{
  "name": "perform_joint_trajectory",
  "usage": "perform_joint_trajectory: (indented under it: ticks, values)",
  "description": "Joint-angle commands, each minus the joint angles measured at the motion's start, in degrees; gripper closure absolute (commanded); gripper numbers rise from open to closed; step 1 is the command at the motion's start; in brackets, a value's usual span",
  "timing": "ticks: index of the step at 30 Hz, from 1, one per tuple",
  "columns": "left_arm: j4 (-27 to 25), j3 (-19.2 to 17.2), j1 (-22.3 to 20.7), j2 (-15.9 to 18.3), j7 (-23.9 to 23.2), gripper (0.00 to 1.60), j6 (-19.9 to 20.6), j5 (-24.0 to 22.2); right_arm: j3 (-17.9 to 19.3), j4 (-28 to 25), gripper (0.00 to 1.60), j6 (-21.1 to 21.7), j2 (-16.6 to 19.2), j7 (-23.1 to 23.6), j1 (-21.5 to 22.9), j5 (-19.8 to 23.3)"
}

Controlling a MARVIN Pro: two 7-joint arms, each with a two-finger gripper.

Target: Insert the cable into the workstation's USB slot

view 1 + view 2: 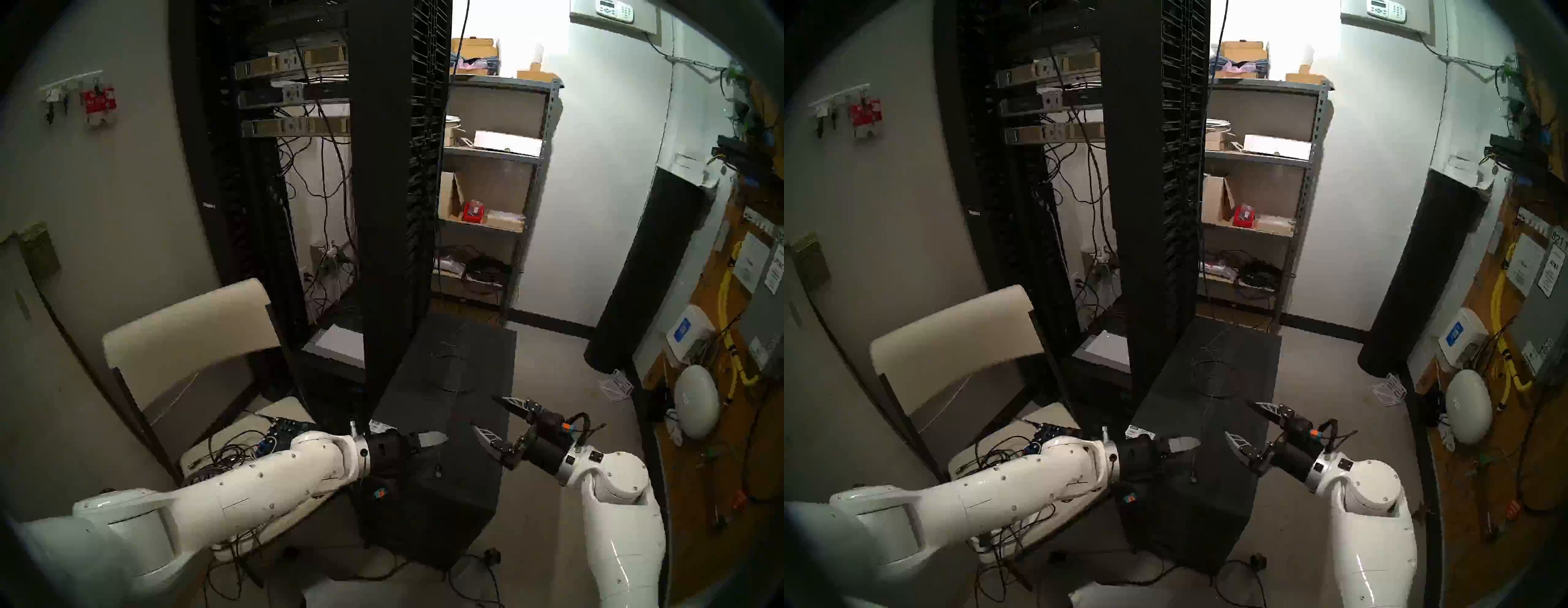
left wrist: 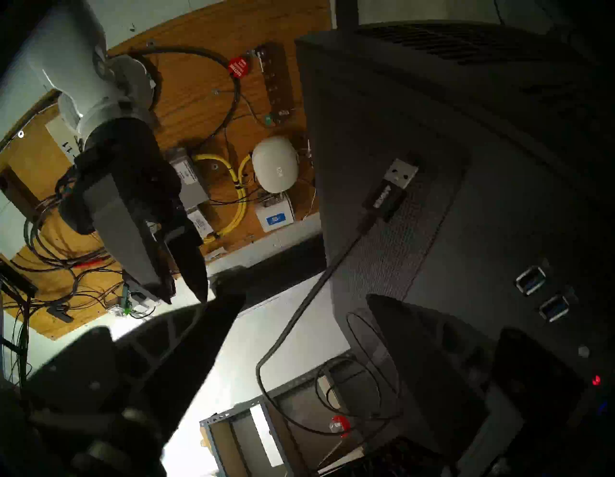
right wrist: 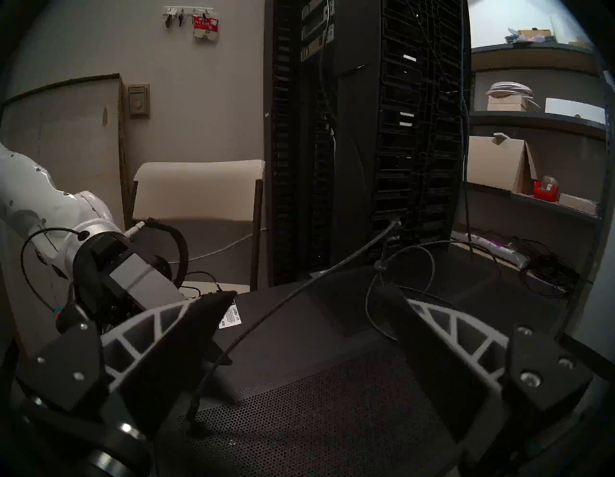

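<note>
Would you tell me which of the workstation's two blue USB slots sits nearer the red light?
The lower slot in the left wrist view; the red light glows below it, while the other slot lies toward the cable's plug.

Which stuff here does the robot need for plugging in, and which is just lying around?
Needed: grey cable with its plug; black computer tower with USB slots; left gripper.

Lying around: chair, tall rack, shelves, key hooks.

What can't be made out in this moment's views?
USB slots: unseen in both head views, dark workstation, left arm in front.
Plug: print blurred in left wrist view; a speck in head views.
Blue-lit button: nearly lost at left wrist view's dark rim.
</note>
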Motion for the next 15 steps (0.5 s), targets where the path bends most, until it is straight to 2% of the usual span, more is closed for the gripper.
perform_joint_trajectory:
  ticks: [1,6,8,9,11,15]
  values:
    - [0.1,-0.2,-1.2,-2.9,1.1,0.19,0.3,0.0,-0.1,-0.9,0.00,0.0,-0.1,0.0,0.7,0.2]
    - [1.0,-0.3,-1.1,-3.6,1.2,0.29,0.1,0.3,-0.1,-0.9,0.00,0.0,-0.2,0.1,0.7,0.2]
    - [1.4,-0.3,-1.1,-3.8,1.4,0.56,0.1,0.4,0.0,-0.9,0.00,0.0,-0.2,0.1,0.7,0.1]
    - [1.6,-0.3,-1.1,-3.8,1.6,0.63,0.0,0.4,0.0,-1.0,0.00,0.0,-0.2,0.2,0.7,0.1]
    - [1.6,-0.3,-1.0,-3.8,1.7,0.58,-0.1,0.4,0.0,-1.0,0.00,0.1,-0.3,0.2,0.7,0.1]
    - [1.9,-0.3,-0.7,-3.8,1.9,0.63,0.0,0.4,0.1,-1.0,0.00,0.1,-0.3,0.2,0.7,0.0]
